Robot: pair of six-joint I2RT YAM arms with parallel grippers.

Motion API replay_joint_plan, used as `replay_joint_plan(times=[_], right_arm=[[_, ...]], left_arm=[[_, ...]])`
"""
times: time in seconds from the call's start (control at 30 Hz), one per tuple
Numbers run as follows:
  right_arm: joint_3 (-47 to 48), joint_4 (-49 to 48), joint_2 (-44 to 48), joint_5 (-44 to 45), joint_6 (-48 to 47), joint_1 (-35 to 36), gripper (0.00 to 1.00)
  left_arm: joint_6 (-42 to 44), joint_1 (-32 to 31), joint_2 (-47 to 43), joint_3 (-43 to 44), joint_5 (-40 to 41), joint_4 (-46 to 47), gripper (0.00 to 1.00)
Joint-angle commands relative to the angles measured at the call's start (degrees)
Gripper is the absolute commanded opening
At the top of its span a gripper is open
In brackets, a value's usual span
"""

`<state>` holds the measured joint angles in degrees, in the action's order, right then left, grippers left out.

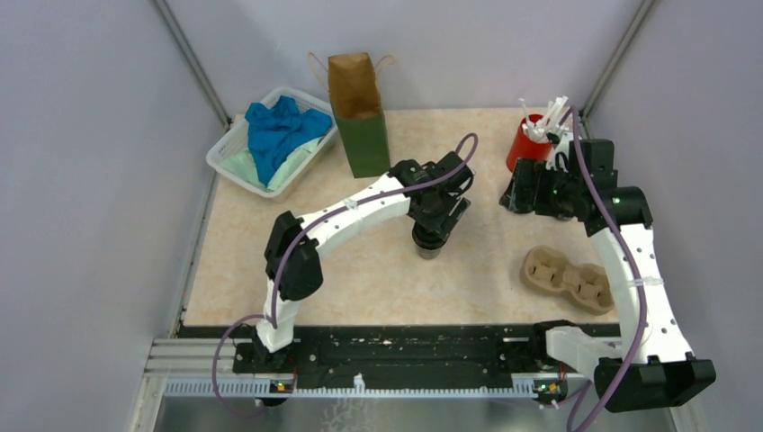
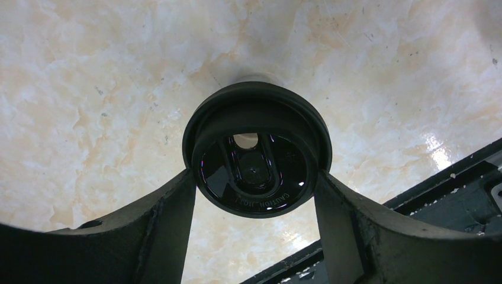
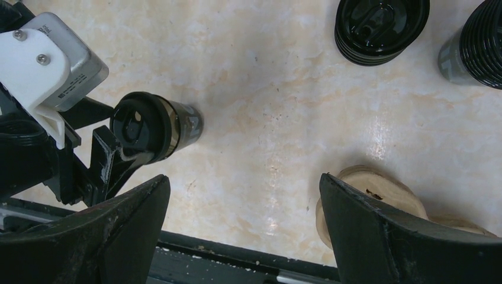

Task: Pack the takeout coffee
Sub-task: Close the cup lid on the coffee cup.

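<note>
My left gripper [image 2: 257,180] is shut on a takeout coffee cup [image 2: 257,151], a small black cup with a glossy round lid, one finger against each side of the lid rim. From above, this gripper [image 1: 434,227] hangs over the table's middle with the cup [image 1: 430,245] under it. The right wrist view shows the same cup [image 3: 155,127] at the left, and a stack of black lids and a stack of cups [image 3: 382,23] [image 3: 480,41] at the top right. My right gripper [image 3: 243,192] is open with only bare table between its fingers. It hovers [image 1: 526,193] in front of the red cup. A green-and-brown paper bag [image 1: 360,117] stands open at the back.
A tan pulp carrier [image 1: 569,279] lies near the right front, its edge [image 3: 379,186] beside my right finger. A red cup of white sticks [image 1: 529,139] stands at the back right. A white basket [image 1: 225,153] with blue cloth sits at the back left.
</note>
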<state>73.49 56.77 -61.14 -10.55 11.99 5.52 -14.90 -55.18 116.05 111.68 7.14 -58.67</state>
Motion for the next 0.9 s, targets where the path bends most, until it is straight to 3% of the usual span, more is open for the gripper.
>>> replay_joint_plan(times=[0.0,0.87], right_arm=[[-0.1,-1.8,1.1,-0.2,-0.5,0.5,0.96],[-0.4,-1.8,1.6,-0.4,-0.3,0.5,0.96]], left_arm=[[0.1,-0.1,-0.2,0.9,0.8,-1.7,0.71],[1.2,-0.1,2.5,1.6,0.8,-1.2,0.77]])
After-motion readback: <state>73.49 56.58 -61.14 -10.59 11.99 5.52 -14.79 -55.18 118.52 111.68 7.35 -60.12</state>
